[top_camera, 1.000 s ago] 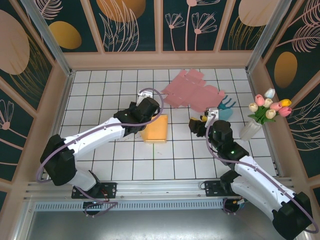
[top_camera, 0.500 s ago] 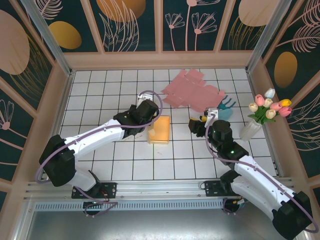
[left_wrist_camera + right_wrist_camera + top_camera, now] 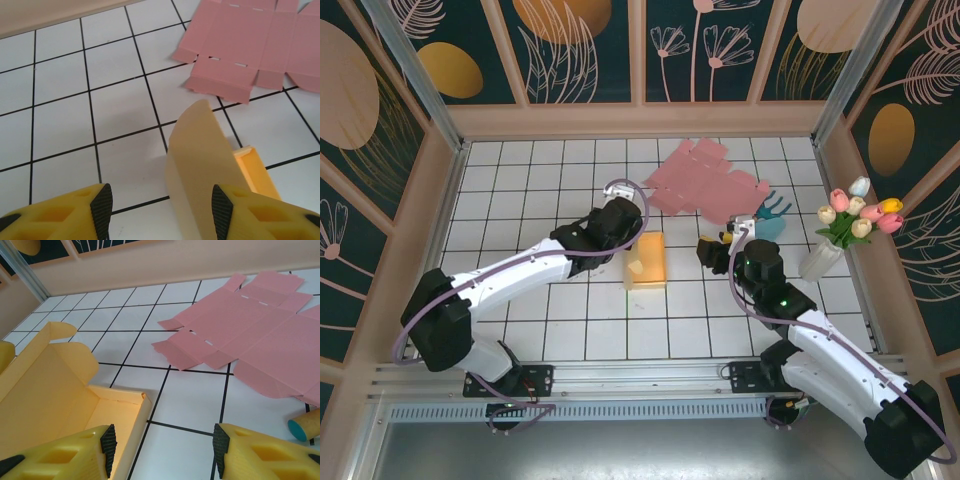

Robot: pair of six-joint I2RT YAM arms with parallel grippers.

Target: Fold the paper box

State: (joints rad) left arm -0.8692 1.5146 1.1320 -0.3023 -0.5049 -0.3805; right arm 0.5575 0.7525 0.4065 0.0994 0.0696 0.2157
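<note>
Currently: box [image 3: 646, 262], yellow, part-folded, mid-table; one flap [image 3: 197, 165] upright. Left gripper [image 3: 160, 210] open, beside flap; right gripper [image 3: 162, 445] open, near box's right wall. Step, likely: folding flaps. Next: push flap inward. Pink sheet [image 3: 260, 340] flat, far right.

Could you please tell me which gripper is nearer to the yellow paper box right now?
Left. The left gripper is at the yellow paper box, whose raised flap stands beside its open jaws; the right gripper sits off to the box's right, with bare tile between.
</note>
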